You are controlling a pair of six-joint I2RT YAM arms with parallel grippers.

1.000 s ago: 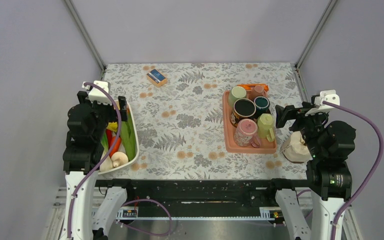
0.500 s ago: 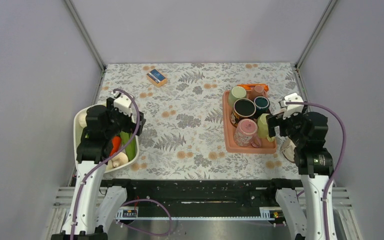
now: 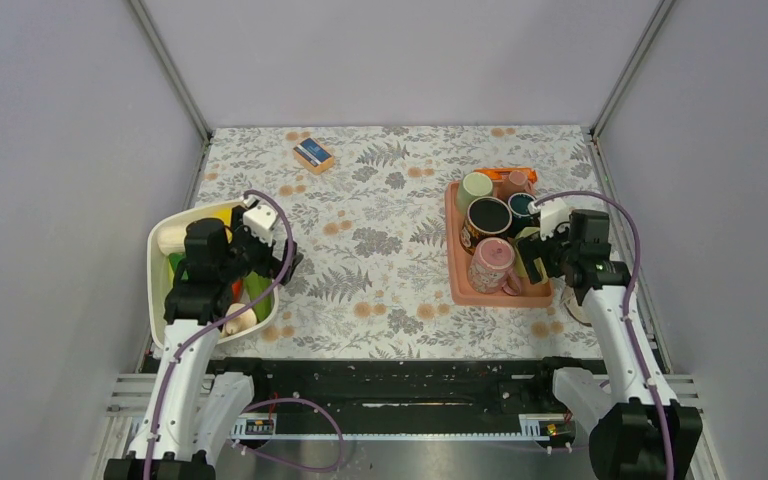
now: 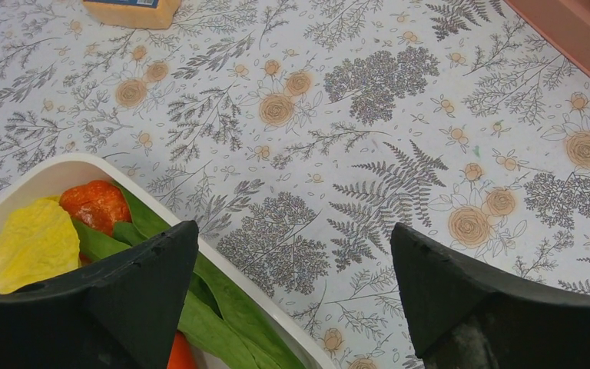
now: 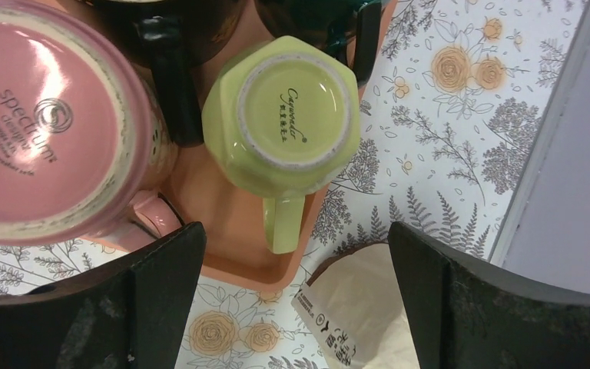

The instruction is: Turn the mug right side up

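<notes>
White dish (image 3: 151,270) on floral tablecloth (image 3: 380,250) holds green leaves (image 4: 223,307), a yellow piece (image 4: 34,242) and an orange-red piece (image 4: 96,204). Tan block with blue top (image 3: 313,153) lies beyond the dish, slightly right. Salmon tray (image 3: 454,250) sits well right of the dish, crumpled paper packet (image 5: 361,307) farther right still.

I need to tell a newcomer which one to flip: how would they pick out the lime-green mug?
On the right of the floral table sits a salmon tray crowded with mugs. The lime-green mug stands at its near right corner, beside the larger pink mug. Both are upside down, but only this one is faceted, its handle pointing toward the near edge.
</notes>
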